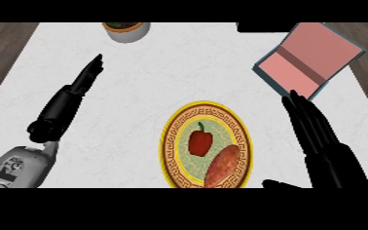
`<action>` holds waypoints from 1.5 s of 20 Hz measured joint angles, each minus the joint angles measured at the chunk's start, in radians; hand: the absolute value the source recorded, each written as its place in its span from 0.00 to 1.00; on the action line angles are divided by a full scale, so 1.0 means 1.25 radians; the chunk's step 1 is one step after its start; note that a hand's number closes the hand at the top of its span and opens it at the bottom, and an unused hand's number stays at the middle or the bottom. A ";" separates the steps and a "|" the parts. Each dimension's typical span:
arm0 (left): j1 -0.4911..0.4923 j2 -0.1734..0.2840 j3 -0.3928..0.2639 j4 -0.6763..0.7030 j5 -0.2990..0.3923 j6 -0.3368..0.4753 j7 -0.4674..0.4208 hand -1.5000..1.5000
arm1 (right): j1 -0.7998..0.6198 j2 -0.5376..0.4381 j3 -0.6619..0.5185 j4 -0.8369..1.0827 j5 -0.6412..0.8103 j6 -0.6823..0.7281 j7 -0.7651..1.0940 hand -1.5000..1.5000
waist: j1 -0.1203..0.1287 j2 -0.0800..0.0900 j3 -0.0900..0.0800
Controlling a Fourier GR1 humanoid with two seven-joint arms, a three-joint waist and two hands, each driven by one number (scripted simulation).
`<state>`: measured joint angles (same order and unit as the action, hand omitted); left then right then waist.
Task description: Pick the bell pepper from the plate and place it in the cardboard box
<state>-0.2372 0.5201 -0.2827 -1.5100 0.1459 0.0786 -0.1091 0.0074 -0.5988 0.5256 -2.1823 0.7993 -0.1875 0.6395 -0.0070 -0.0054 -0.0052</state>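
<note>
Resting on the plate is the bell pepper, red and glossy with a short dark green stem pointing toward twelve o'clock; nothing of mine touches it. Just beside it, toward four o'clock on the same plate, lies a sweet potato, long, orange-brown and tapered, and the two look close enough to touch, though I cannot tell for sure. The plate itself is round with a yellow rim, a brown band carrying a key-pattern border, and a pale green speckled middle.

My right hand hovers at three o'clock of the plate, released, its black fingers straight and pointing toward eleven o'clock, the thumb spread out low toward the plate's lower edge. It holds nothing and stays clear of the plate.

Up at one o'clock from the plate sits the cardboard box, flat-sided and tilted, its inside pinkish with a darker stripe across, well apart from the pepper.

My left hand lies well out at ten o'clock, also released, fingers straight, empty.

At eleven o'clock near the far edge stands a round grey pot with dark greenery. The desk is white, faintly marbled. I can read no writing anywhere.
</note>
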 measured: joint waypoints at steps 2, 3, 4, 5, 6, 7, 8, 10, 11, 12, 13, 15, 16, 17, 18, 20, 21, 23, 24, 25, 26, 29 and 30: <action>-0.010 -0.003 -0.002 -0.002 -0.002 -0.004 0.007 0.50 | -0.029 0.010 0.045 -0.004 0.025 0.084 0.071 0.00 | 0.007 0.001 0.000; -0.014 -0.003 -0.004 -0.004 -0.002 -0.008 0.010 0.50 | -0.049 0.018 0.063 -0.006 0.030 0.129 0.107 0.00 | 0.011 0.002 0.000; -0.018 -0.004 -0.003 0.001 -0.003 -0.011 0.008 0.50 | -0.069 0.030 0.085 -0.003 0.034 0.172 0.142 0.00 | 0.014 0.003 -0.001; -0.020 -0.005 -0.003 0.001 -0.001 -0.015 0.009 0.50 | -0.085 0.047 0.111 -0.005 0.039 0.215 0.181 0.00 | 0.017 0.003 -0.001; -0.019 -0.006 -0.003 0.001 -0.001 -0.019 0.007 0.50 | -0.108 0.070 0.130 -0.002 0.039 0.256 0.216 0.00 | 0.019 0.004 -0.001; -0.018 -0.007 -0.004 -0.004 0.000 -0.021 0.009 0.50 | -0.134 0.095 0.144 0.012 0.036 0.293 0.247 0.00 | 0.023 0.004 -0.001; -0.022 -0.010 -0.004 -0.004 -0.002 -0.022 0.010 0.50 | -0.162 0.121 0.156 0.034 0.034 0.324 0.270 0.00 | 0.026 0.005 -0.001; -0.026 -0.020 -0.008 0.000 -0.009 -0.017 0.011 0.50 | -0.204 0.172 0.184 0.066 0.039 0.373 0.304 0.00 | 0.025 0.005 0.000; -0.022 -0.020 -0.007 0.000 -0.010 -0.019 0.011 0.50 | -0.219 0.198 0.198 0.081 0.043 0.392 0.318 0.00 | 0.025 0.004 0.000; -0.022 -0.020 -0.006 0.002 -0.010 -0.021 0.010 0.50 | -0.242 0.227 0.198 0.108 0.041 0.407 0.325 0.00 | 0.026 0.005 0.000; -0.018 -0.017 -0.003 0.001 -0.009 -0.025 0.009 0.50 | -0.258 0.257 0.203 0.134 0.043 0.419 0.335 0.00 | 0.027 0.004 0.000; -0.020 -0.019 -0.001 0.003 -0.013 -0.025 0.007 0.50 | -0.280 0.315 0.214 0.178 0.046 0.439 0.350 0.00 | 0.025 0.004 0.000; -0.016 -0.015 0.003 0.003 -0.010 -0.031 0.005 0.50 | -0.289 0.342 0.216 0.196 0.049 0.449 0.359 0.00 | 0.024 0.003 0.000; -0.022 -0.011 0.009 0.004 -0.008 -0.032 0.010 0.50 | -0.292 0.367 0.222 0.215 0.054 0.453 0.368 0.00 | 0.021 0.003 0.001; -0.021 -0.009 0.013 0.003 -0.006 -0.036 0.010 0.50 | -0.301 0.387 0.219 0.239 0.055 0.458 0.374 0.00 | 0.021 0.003 0.001; -0.022 -0.014 0.014 0.005 -0.013 -0.032 0.009 0.50 | -0.310 0.415 0.209 0.282 0.056 0.467 0.378 0.00 | 0.018 0.004 0.001; -0.025 -0.017 0.013 -0.001 -0.013 -0.032 0.019 0.50 | -0.320 0.425 0.209 0.300 0.050 0.467 0.385 0.00 | 0.018 0.003 0.002; -0.019 -0.017 0.015 -0.010 -0.015 -0.033 0.023 0.50 | -0.329 0.438 0.218 0.322 0.040 0.465 0.401 0.00 | 0.019 0.003 0.002; -0.020 -0.018 0.017 -0.006 -0.014 -0.037 0.023 0.50 | -0.336 0.443 0.218 0.337 0.035 0.463 0.405 0.00 | 0.018 0.003 0.002; -0.012 -0.019 0.017 -0.006 -0.016 -0.040 0.015 0.50 | -0.343 0.446 0.217 0.344 0.027 0.463 0.410 0.00 | 0.018 0.003 0.002; -0.014 -0.017 0.021 -0.004 -0.014 -0.043 0.016 0.50 | -0.349 0.449 0.223 0.366 0.028 0.459 0.415 0.00 | 0.018 0.003 0.002; -0.007 -0.026 0.020 -0.006 -0.023 -0.042 0.016 0.50 | -0.365 0.455 0.219 0.411 0.044 0.458 0.412 0.00 | 0.016 0.003 0.003; -0.005 -0.029 0.018 -0.007 -0.027 -0.041 0.016 0.50 | -0.374 0.456 0.220 0.417 0.042 0.458 0.416 0.00 | 0.016 0.003 0.003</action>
<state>-0.2438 0.4835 -0.2606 -1.5186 0.1119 0.0278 -0.0894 -0.4603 -0.0288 0.8008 -1.6607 0.8522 0.3848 1.1597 0.0128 -0.0015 -0.0016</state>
